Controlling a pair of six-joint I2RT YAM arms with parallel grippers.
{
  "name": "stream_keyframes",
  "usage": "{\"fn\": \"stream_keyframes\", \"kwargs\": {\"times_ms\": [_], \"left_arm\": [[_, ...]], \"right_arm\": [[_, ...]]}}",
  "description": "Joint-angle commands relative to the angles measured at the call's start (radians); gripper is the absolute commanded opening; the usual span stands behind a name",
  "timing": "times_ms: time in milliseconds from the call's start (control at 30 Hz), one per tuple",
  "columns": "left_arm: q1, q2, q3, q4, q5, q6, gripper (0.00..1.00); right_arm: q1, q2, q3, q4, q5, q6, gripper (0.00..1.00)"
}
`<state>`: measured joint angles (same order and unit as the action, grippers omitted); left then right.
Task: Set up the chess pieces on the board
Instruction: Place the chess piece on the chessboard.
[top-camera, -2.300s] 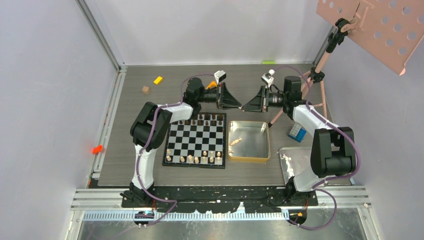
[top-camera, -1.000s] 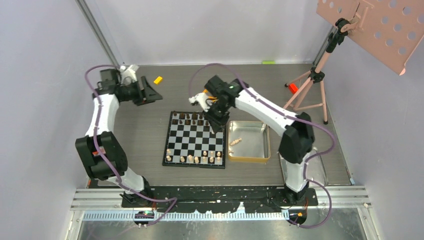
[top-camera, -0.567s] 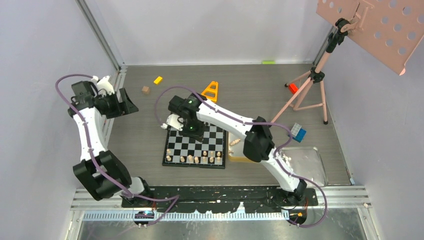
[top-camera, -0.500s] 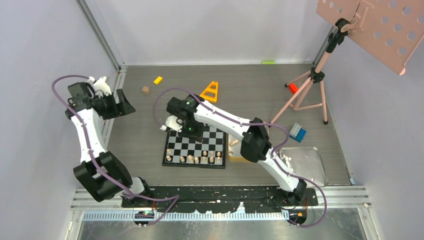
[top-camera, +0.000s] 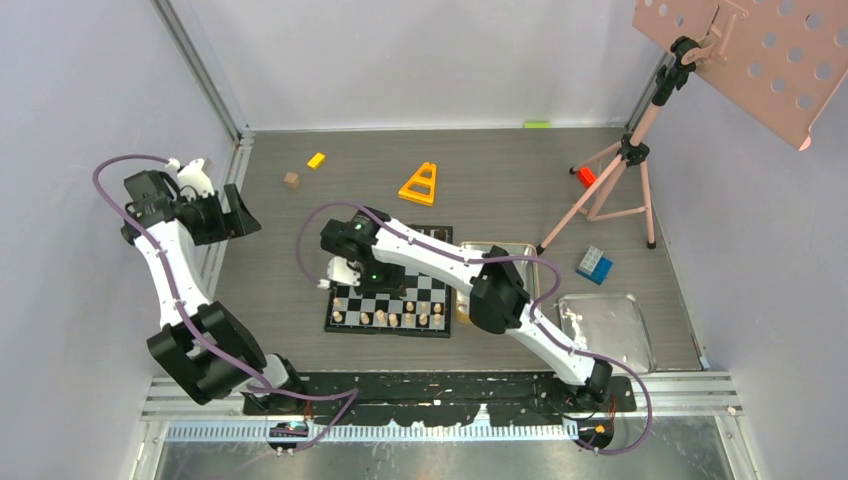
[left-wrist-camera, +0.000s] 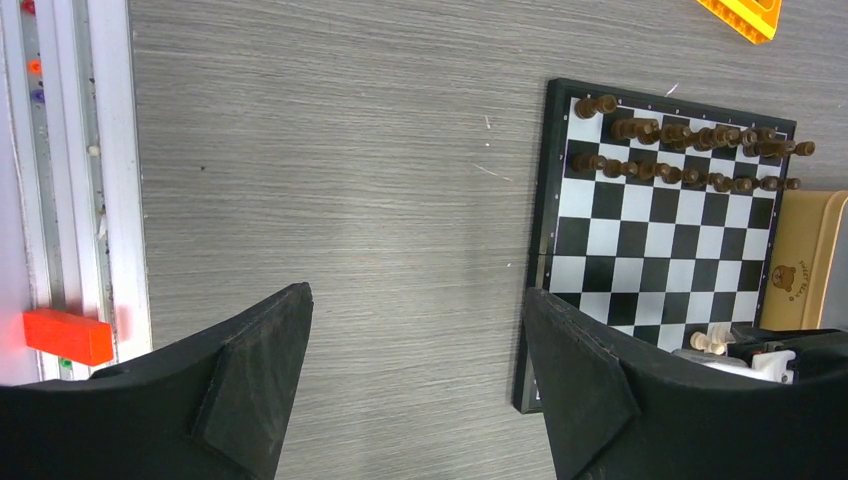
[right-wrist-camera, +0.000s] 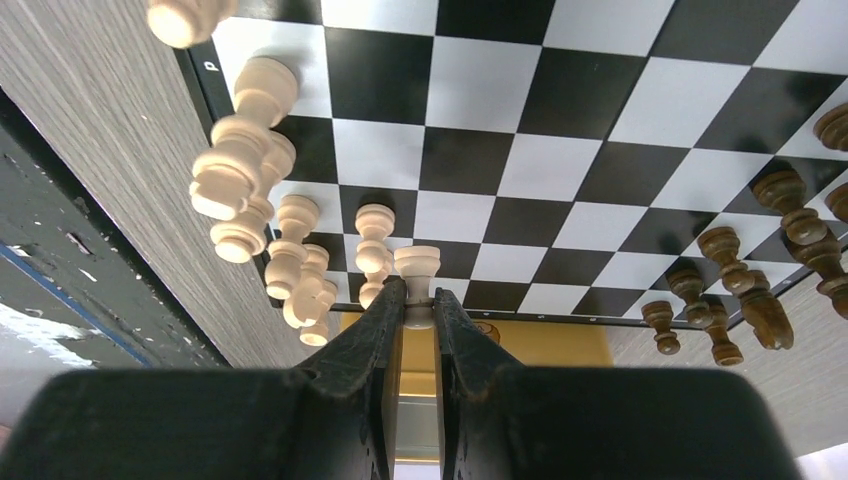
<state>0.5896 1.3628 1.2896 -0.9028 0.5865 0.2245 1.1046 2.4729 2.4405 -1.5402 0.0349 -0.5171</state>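
While off board (left-wrist-camera: 660, 232) edge — left claw (left-wrist-camera: 415, 296), wide.

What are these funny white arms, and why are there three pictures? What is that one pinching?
These are two robot arms bolted to a table, setting up chess. One picture looks down from above. The other two come from cameras on each wrist. The left gripper is open and empty, off beside the board. The right gripper pinches one pale chess piece over the board, near the other pale pieces. Dark pieces stand along the opposite edge. Also on the table: a gold tin, a silver tray and an orange triangle.
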Motion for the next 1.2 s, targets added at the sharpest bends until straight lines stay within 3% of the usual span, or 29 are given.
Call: {"fn": "stream_keyframes", "kwargs": {"times_ms": [0, 1167], "left_arm": [[0.004, -0.023, -0.005, -0.014, 0.025, 0.033, 0.81], [0.004, -0.029, -0.035, -0.039, 0.037, 0.068, 0.81]], "right_arm": [[0.015, 0.018, 0.053, -0.026, 0.017, -0.017, 0.06], [0.056, 0.077, 0.079, -0.027, -0.007, -0.009, 0.12]]}}
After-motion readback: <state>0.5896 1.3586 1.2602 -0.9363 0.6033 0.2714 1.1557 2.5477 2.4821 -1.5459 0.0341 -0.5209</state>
